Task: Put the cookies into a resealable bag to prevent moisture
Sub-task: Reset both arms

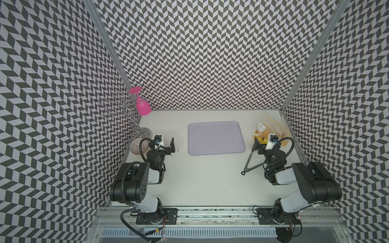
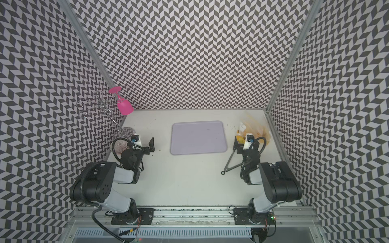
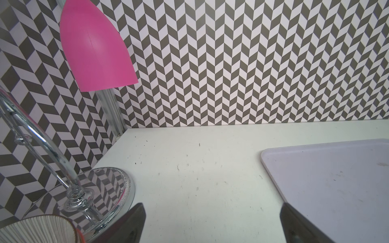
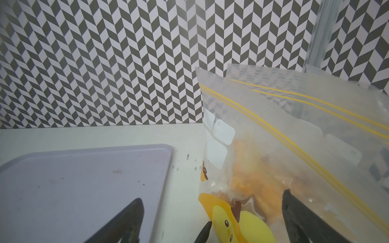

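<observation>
1. A translucent, frosted plastic resealable bag [image 4: 294, 130] with two pairs of yellow zip lines is seen near the right rear corner of the matte white tabletop [image 1: 200, 178]. Whether its zip is pressed shut cannot be told.
2. The cookies [image 4: 252, 174] are seen inside this bag as a blurred orange-yellow heap. Their separate shapes are mostly hidden by the film.
3. White rounded label boxes [image 4: 223, 131] are printed on the bag. A small mark is carried in one of them but cannot be read. A yellow chick print [image 4: 227, 221] is shown lower down.
4. A smooth lavender rectangular tray [image 1: 216, 137] with rounded corners is laid at mid-table, well apart from the bag. Only faint scuffs are carried on it.
5. The right gripper [image 4: 211, 196] is held wide and empty. One dark finger is seen over the tray's edge and the other before the bag.
6. The left gripper [image 3: 212, 205] is likewise spread wide with nothing gripped.
7. Thin black tongs [image 1: 249, 162] are laid on the table beside the right arm.
8. A glossy pink plastic goblet [image 1: 142, 105] is hung upside down from a chrome wire rack [image 1: 120, 104] at the left rear. A ribbed clear glass bowl [image 1: 136, 147] is set just beside the rack's mirrored round base [image 3: 109, 189].
</observation>
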Action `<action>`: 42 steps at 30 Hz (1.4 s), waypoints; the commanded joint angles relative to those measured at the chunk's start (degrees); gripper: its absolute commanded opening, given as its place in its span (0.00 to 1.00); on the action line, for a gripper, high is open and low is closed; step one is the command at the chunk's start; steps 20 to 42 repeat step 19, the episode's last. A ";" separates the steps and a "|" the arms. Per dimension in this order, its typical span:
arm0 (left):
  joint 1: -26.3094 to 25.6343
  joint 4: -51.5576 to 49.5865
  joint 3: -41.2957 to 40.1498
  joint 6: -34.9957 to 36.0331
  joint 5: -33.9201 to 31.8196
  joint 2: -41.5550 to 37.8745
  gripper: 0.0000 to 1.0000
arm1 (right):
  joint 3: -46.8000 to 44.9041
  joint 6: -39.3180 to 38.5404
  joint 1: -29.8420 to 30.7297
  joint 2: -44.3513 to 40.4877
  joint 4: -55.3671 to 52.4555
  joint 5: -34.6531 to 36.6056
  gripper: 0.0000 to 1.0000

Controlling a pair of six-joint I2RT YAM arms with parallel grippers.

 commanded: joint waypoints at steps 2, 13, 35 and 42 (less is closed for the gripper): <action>-0.16 -0.06 0.05 -0.26 -0.47 -0.23 0.99 | -0.37 -0.81 0.09 0.02 4.63 -1.31 1.00; -0.24 0.02 0.00 -0.28 -0.56 -0.18 1.00 | 2.92 -0.81 0.04 -1.76 -6.92 -0.75 1.00; -0.34 -0.72 0.60 -0.19 -0.74 0.11 1.00 | 1.98 0.20 -1.05 -0.97 -3.23 -2.14 1.00; -0.34 -0.72 0.60 -0.19 -0.74 0.11 1.00 | 1.98 0.20 -1.05 -0.97 -3.23 -2.14 1.00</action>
